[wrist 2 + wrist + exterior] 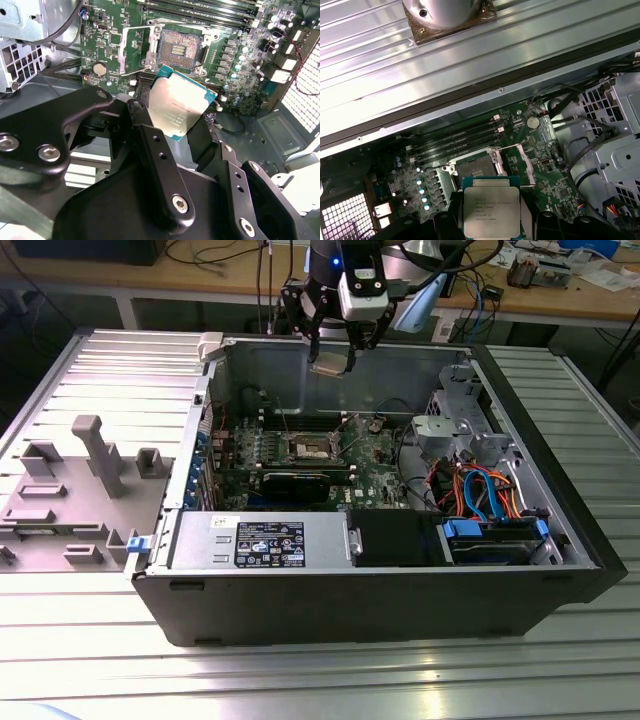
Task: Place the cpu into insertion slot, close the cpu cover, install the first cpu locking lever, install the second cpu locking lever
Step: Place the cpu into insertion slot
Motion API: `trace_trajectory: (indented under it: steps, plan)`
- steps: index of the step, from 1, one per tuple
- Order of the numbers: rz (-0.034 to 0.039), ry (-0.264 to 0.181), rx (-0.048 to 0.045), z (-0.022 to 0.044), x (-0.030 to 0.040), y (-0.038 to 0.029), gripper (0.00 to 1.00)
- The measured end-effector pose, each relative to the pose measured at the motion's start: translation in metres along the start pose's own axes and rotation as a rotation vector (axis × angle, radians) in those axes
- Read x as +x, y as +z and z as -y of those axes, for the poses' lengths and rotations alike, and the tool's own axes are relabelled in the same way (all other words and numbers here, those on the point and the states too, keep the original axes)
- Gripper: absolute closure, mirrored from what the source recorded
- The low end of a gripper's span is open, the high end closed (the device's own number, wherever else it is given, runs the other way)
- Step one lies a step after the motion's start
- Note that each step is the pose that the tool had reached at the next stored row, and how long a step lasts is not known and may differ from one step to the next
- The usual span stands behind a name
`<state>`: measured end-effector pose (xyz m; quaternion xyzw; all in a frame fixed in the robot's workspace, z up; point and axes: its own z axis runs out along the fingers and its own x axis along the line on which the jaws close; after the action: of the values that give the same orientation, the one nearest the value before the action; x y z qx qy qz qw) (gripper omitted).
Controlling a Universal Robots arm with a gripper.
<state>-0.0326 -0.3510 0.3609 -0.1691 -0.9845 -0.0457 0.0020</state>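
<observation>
- We hold the cpu (pixel 182 107) pinched by its edges between the black fingers (pixel 150 135) of the gripper (pixel 175 120). In the exterior view it hangs high over the open computer case (pixel 380 590), well apart from the motherboard (pixel 375 480).
- The insertion slot (pixel 180 50) lies bare with its contact field showing. The cpu cover (pixel 123 46) looks swung open to one side, so nothing seems to bar the way down.
- In the second wrist view the chip looks turned against the slot's square, while in the first wrist view it looks nearly square to it. We cannot tell which holds, so we judge that checking edge alignment matters most.
- The lowering wants to be straight and gentle with the chip level, since the contacts would likely bend under a skewed or sliding touch.
- We judge that the pinch should loosen only when the chip rests flat inside the slot, not perched on a rim.
</observation>
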Motion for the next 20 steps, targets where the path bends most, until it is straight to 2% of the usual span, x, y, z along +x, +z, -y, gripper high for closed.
trace_trajectory:
  steps: [20]
  plan:
    - [0.0009,0.009,-0.0002,0.0,0.0,0.0,0.46]
